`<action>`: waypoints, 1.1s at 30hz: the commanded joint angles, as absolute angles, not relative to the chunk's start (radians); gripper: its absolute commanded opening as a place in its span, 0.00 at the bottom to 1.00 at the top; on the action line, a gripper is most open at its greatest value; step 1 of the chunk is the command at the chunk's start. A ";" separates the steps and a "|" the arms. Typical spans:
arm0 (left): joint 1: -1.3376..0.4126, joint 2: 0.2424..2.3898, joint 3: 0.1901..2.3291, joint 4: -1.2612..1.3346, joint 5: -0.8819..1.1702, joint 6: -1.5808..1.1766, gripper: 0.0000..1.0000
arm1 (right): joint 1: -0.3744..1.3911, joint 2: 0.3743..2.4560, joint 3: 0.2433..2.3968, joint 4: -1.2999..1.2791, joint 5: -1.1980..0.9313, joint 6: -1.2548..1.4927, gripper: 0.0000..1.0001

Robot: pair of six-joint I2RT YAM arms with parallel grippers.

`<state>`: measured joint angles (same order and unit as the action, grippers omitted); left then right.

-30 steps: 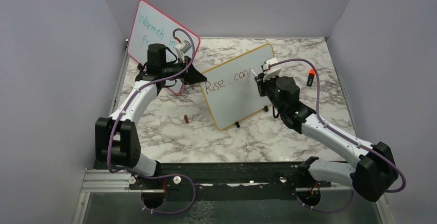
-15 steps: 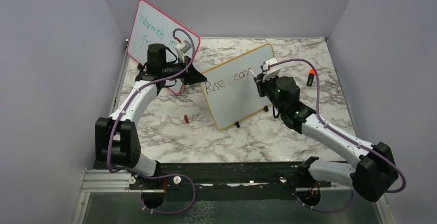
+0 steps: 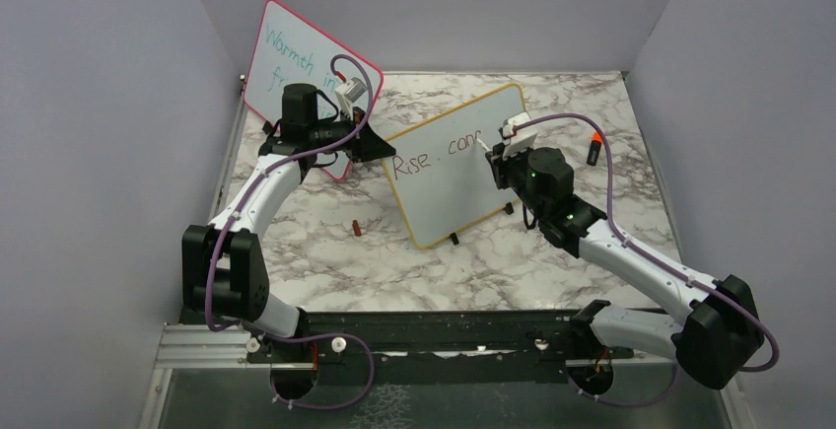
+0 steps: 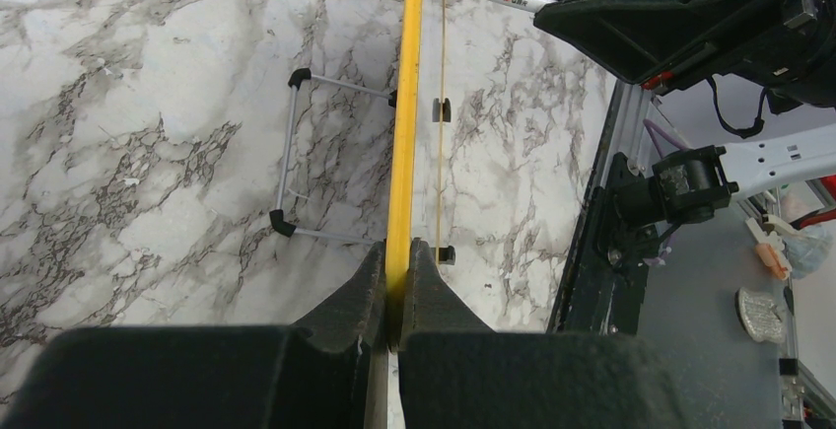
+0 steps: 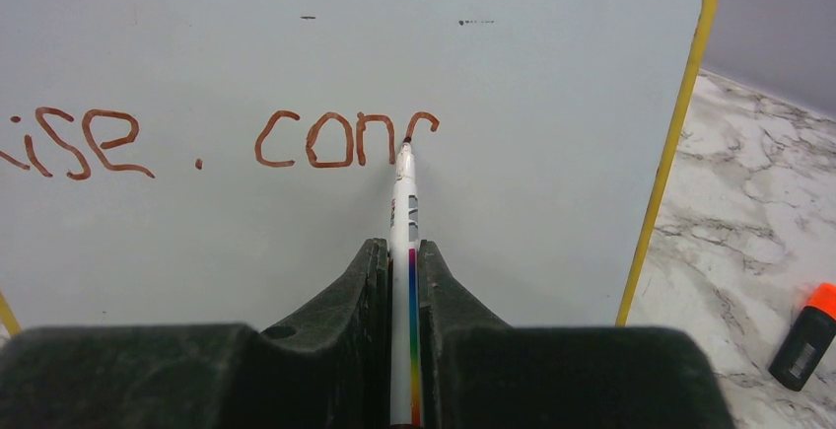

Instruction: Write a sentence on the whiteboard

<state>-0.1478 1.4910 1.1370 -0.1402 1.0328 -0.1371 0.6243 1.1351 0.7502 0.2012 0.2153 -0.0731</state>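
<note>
Whiteboard [image 3: 449, 192] stands upright on small black feet at centre of the overhead view, on the marble bench [image 3: 325, 261], yellow frame, face turned toward lower right of frame

Left hand [image 4: 394, 301] is closed tight on the board's yellow frame edge [image 4: 404, 104], fingers pinching it from both sides; in the overhead view this hand [image 3: 380, 146] sits at the board's upper left corner

Right hand [image 5: 399, 271] is clamped around a white marker [image 5: 402, 212] with a rainbow stripe, barrel running up between the fingers, tip touching the board surface [image 5: 296, 35]

The sentence [image 5: 309, 143] in brownish-red reads "Rise . con" so far, plus a short hooked stroke right where the marker tip rests, upper middle of the right wrist view; one line only, rest of the board blank

Right hand [image 3: 498, 158] in the overhead view is pressed up near the board's right part

Orange-capped marker [image 5: 806, 335] lies on the bench at lower right of the wrist view, apart from the board

Pink-framed board [image 3: 286, 74] with teal writing leans at upper left of the overhead view, behind the left arm

Small dark-red cap [image 3: 356, 228] lies on the bench left of the whiteboard's lower edge
</note>
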 commanded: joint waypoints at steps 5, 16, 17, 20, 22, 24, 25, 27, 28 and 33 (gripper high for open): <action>-0.141 1.504 1.132 -0.186 1.020 -0.084 0.00 | 0.620 1.128 0.739 0.127 0.215 -0.057 0.00; -0.141 1.504 1.132 -0.186 1.020 -0.083 0.00 | 0.620 1.131 0.747 0.099 0.239 -0.060 0.01; -0.141 1.503 1.132 -0.186 1.020 -0.083 0.00 | 0.621 1.129 0.747 0.099 0.242 -0.058 0.01; -0.141 1.503 1.132 -0.186 1.020 -0.083 0.00 | 0.621 1.130 0.747 0.100 0.247 -0.058 0.01; -0.141 1.504 1.132 -0.186 1.020 -0.083 0.00 | 0.621 1.128 0.746 0.102 0.252 -0.058 0.01; -0.141 1.504 1.132 -0.186 1.020 -0.083 0.00 | 0.621 1.126 0.744 0.105 0.258 -0.057 0.01; -0.141 1.504 1.132 -0.185 1.021 -0.083 0.00 | 0.620 1.126 0.740 0.110 0.259 -0.057 0.01; -0.141 1.504 1.132 -0.186 1.022 -0.083 0.00 | 0.620 1.129 0.742 0.110 0.268 -0.057 0.01; -0.141 1.503 1.131 -0.186 1.021 -0.083 0.00 | 0.621 1.130 0.740 0.112 0.272 -0.057 0.01; -0.141 1.502 1.132 -0.186 1.022 -0.083 0.00 | 0.620 1.128 0.741 0.119 0.282 -0.057 0.01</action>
